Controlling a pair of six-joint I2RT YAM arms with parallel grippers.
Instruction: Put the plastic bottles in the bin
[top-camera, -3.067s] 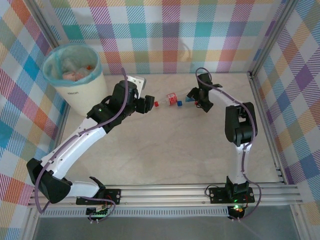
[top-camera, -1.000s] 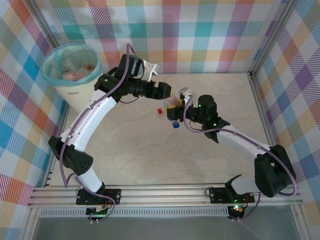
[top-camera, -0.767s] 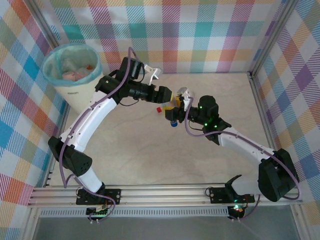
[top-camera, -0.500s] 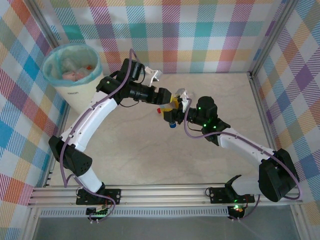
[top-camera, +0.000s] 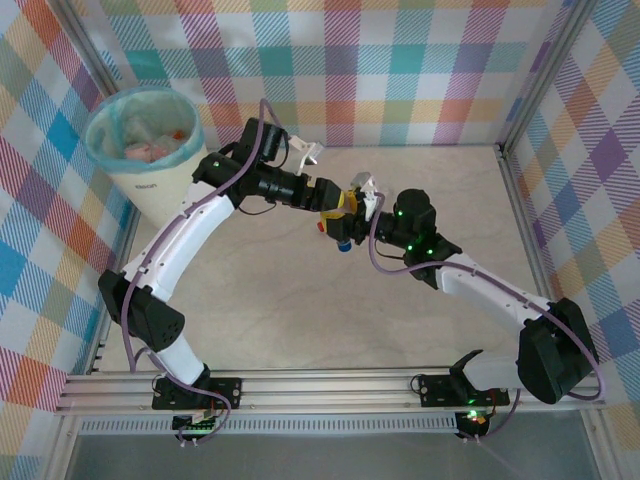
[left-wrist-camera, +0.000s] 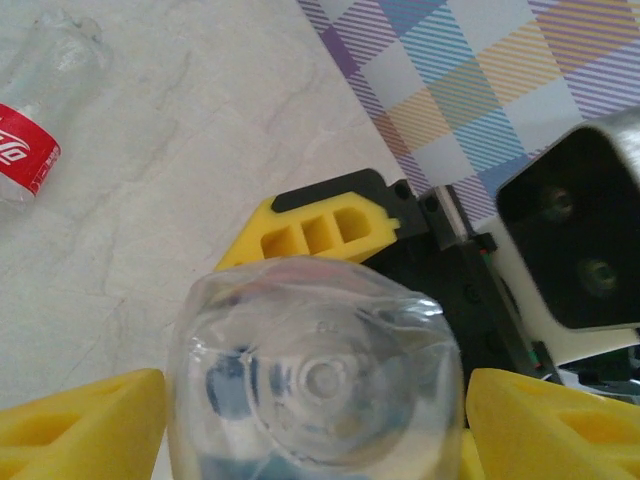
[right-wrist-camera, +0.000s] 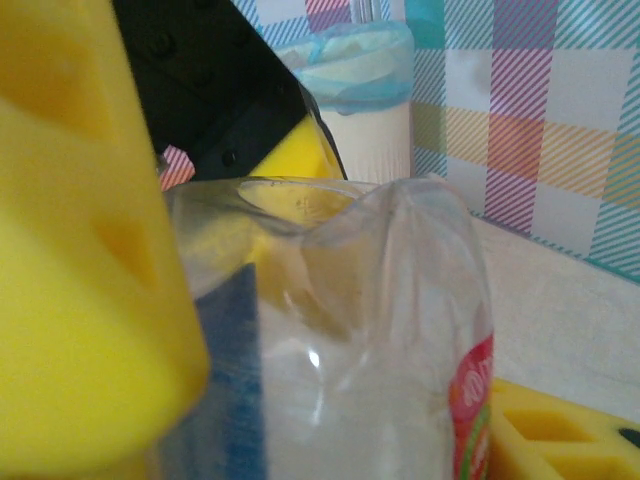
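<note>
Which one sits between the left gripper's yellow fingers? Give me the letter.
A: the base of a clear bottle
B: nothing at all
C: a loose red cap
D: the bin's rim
A: in the left wrist view the clear bottle faces the camera base-first, inside the left gripper, with the yellow fingers flanking it on both sides.

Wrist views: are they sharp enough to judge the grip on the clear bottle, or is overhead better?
Left wrist: clear bottle looms close and soft, distorting what lies behind; red-labelled bottle on the table is sharper. Right wrist: near yellow finger is pure blur, bin behind reads fine. Top external: even light, no glare, grip tiny.
</note>
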